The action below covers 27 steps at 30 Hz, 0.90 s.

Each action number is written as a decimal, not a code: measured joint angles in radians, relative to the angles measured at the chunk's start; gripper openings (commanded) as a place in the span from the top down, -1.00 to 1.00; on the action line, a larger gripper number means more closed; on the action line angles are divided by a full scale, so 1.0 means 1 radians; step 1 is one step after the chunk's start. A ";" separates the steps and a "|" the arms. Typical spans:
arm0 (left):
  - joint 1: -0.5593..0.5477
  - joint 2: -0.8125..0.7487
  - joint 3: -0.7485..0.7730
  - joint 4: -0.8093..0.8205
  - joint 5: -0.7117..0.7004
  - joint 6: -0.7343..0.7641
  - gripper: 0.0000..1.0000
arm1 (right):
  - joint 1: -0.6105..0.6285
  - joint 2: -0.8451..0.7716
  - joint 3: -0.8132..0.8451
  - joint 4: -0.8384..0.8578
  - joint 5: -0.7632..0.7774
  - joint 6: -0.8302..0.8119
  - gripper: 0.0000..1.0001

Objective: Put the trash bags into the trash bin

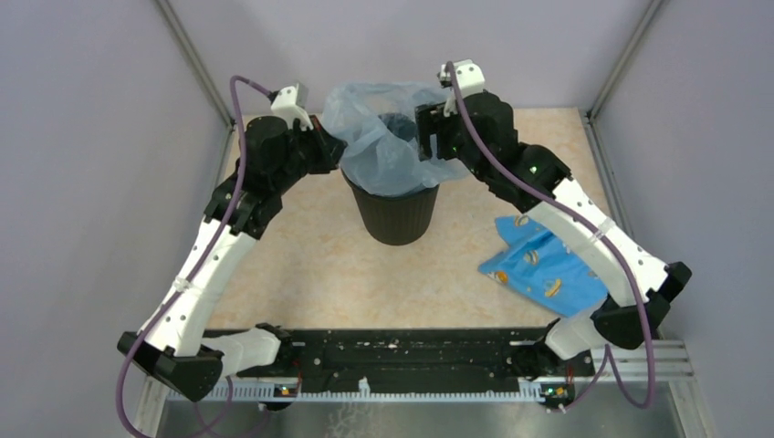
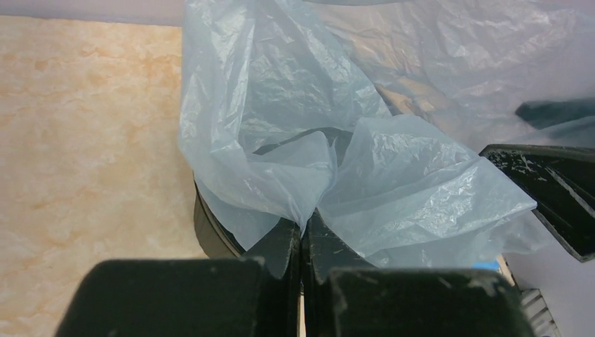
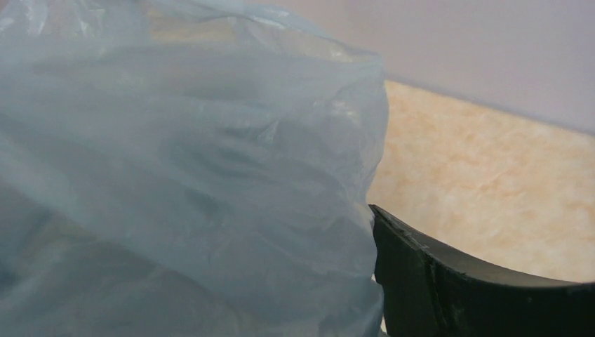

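The trash bin [image 1: 398,212], round and black, stands on the table between my arms. A pale grey-blue trash bag [image 1: 379,137] billows over its mouth and hangs down inside, hiding most of the rim. At the bin's left rim my left gripper [image 1: 330,139] is shut on a pinched fold of the bag [image 2: 281,147]; its fingertips meet at the film [image 2: 303,226] just above the rim [image 2: 209,232]. On the bin's right side my right gripper [image 1: 427,133] is open wide. One finger [image 3: 449,288] shows, and film [image 3: 196,182] covers the other.
A blue printed packet [image 1: 538,266] lies on the table to the right, partly under my right forearm. Grey walls close in on three sides. A black rail [image 1: 402,351] runs along the near edge between the arm bases.
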State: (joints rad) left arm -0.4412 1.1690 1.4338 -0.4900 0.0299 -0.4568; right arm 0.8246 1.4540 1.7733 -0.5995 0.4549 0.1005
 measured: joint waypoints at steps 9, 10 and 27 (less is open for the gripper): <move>0.000 0.010 0.000 -0.002 0.003 0.015 1.00 | -0.068 0.070 -0.002 -0.003 -0.175 0.151 0.67; 0.000 0.016 0.000 0.001 0.006 0.015 1.00 | -0.061 0.100 0.009 -0.002 -0.176 0.156 0.70; 0.000 0.102 0.005 -0.008 0.032 0.032 1.00 | -0.035 0.143 -0.038 -0.043 -0.064 0.140 -0.37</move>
State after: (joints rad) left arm -0.4412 1.2709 1.4391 -0.4984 0.0624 -0.4248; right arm 0.7891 1.5974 1.7355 -0.6426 0.3908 0.2401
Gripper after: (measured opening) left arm 0.005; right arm 0.507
